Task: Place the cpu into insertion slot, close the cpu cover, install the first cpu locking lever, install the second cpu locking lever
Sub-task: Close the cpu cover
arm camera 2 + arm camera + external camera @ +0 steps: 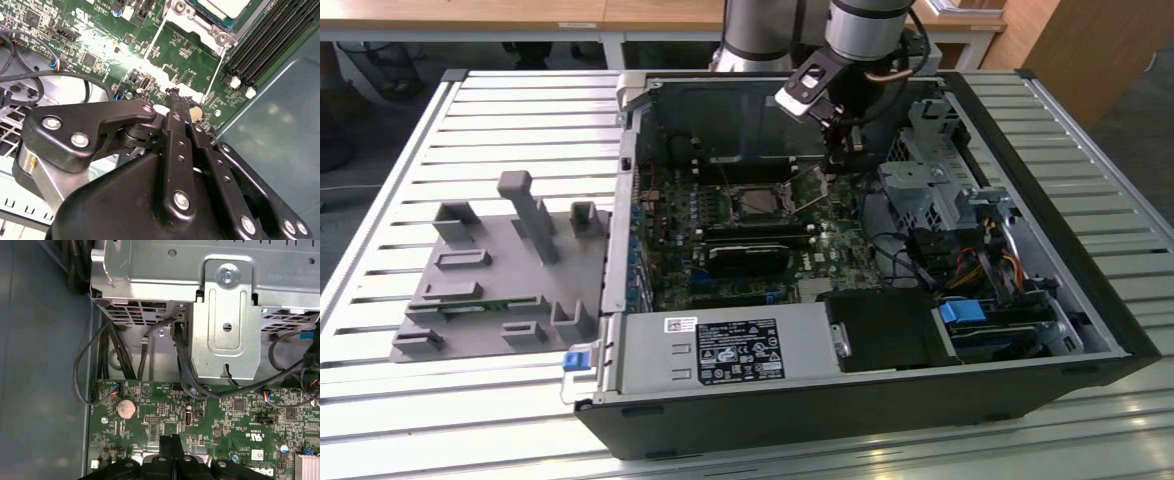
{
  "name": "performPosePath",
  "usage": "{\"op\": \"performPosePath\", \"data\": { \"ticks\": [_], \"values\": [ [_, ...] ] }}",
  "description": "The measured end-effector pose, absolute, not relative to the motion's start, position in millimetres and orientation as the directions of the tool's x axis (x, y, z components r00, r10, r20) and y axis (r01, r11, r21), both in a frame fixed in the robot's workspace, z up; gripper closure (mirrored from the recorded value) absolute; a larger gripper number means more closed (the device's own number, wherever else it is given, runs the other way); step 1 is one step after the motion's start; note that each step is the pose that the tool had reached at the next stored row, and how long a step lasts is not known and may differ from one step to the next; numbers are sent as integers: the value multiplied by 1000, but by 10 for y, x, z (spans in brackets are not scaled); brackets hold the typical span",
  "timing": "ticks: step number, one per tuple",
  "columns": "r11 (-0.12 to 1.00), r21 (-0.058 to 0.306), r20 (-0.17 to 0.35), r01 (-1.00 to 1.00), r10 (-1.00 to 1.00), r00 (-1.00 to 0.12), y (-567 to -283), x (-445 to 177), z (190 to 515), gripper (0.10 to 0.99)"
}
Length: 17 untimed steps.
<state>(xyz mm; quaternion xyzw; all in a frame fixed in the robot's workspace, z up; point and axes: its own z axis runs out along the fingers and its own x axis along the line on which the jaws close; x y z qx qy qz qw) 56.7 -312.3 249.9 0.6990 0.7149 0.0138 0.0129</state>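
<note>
**Hovering pinched-shut beside the socket**

Reaching down into the open computer case (881, 400) on the slatted counter (400, 420): pincer (838, 165), low over the green board (720, 285), just to the exterior view's right of the insertion slot (736, 205). Reads as narrow, fingers pressed together in both wrist views, nothing visible between them.

Lying flat in the slot in the second wrist view: cpu (227, 6), silvery-tan top up. Framed by the cpu cover (197, 20), which looks to be down over it; latched or not, cannot tell. Running out from the socket across the board: two thin wire levers (154, 42), the nearer one (216, 70) just beside the pincer tip (174, 95). Touching or apart, cannot tell.

Handling, as a judgement:
- Cpu: light, stiff and fragile. Best taken by opposite edges, never by the contact face, and set down flat without sliding.
- Cover: thin sheet metal, stiff but bendable. Best pushed on its free edge.
- Levers: springy, smooth wire, likely slippery. Best pressed near the bent end, where a slip could scrape the board.

Also noted: grey parts holder (494, 270) on the counter, right beside the case.
</note>
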Motion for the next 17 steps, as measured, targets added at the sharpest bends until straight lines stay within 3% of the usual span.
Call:
{"op": "performPosePath", "data": {
  "ticks": [17],
  "values": [
    [22,33,1,999,1000,-22,-3117,717,2432,980]
  ]
}}
